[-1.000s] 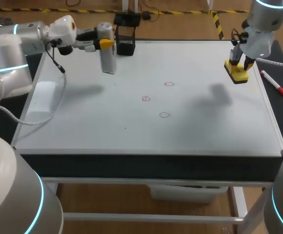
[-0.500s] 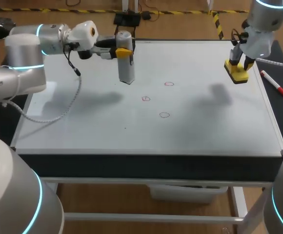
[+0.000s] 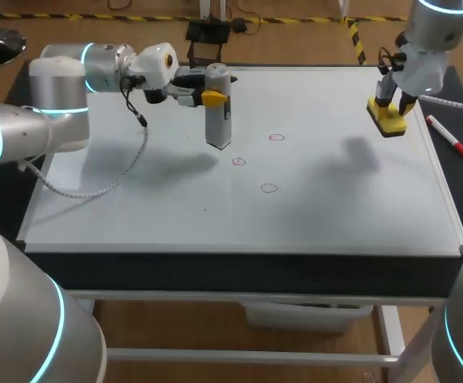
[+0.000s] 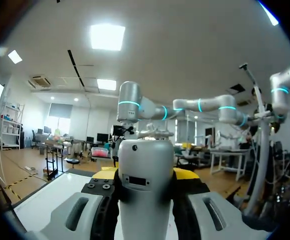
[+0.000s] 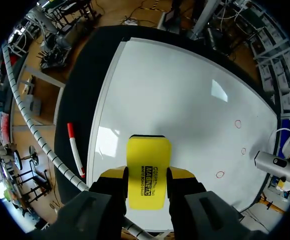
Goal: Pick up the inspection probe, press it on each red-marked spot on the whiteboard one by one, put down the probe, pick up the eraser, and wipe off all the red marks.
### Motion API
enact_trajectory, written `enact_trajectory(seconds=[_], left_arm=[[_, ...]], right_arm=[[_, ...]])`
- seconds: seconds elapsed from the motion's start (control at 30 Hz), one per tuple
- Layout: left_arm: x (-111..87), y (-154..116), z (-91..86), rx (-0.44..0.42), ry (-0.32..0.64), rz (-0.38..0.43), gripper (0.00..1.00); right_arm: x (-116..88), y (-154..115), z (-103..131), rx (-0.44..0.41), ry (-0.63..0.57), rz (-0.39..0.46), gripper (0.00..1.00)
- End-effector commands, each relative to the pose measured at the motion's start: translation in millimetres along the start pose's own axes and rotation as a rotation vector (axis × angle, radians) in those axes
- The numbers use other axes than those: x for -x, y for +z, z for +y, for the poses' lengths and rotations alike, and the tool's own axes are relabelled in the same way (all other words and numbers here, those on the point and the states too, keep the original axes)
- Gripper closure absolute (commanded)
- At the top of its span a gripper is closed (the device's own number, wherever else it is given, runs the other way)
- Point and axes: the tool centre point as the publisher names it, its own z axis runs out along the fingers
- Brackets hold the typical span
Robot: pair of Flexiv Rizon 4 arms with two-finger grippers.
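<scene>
- Head view: the left gripper (image 3: 215, 97) clamps the grey cylindrical inspection probe (image 3: 218, 120), which hangs upright over the white whiteboard (image 3: 335, 215), lower end near three red circle marks (image 3: 239, 161).
- Head view: the right gripper (image 3: 389, 110) grips the yellow block eraser (image 3: 388, 120) over the board's far right corner.
- Left wrist view: both fingers (image 4: 102, 210) press the probe's (image 4: 146, 185) sides.
- Right wrist view: the fingers (image 5: 110, 192) clasp the eraser (image 5: 148, 172), well apart from the marks (image 5: 243, 151).

Left gripper (image 4: 145, 174) clamped on grey inspection probe (image 4: 145, 200), fingers (image 4: 92, 212) either side; whiteboard (image 4: 47, 195) beneath
</scene>
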Motion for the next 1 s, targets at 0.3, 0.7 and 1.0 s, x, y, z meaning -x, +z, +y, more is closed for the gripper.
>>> enact_trajectory(seconds=[0.3,0.7,1.0], left_arm=[[10.8,10,21.0,0.003,-0.024,0.118,1.00],[11.7,17,42.7,0.004,-0.054,0.176,1.00],[14.6,21,46.8,-0.017,-0.040,0.223,1.00]], right_arm=[[-1,-1,0,-0.001,-0.002,0.003,1.00],[-1,-1,0,-0.001,-0.002,0.003,1.00],[-1,-1,0,-0.001,-0.002,0.003,1.00]])
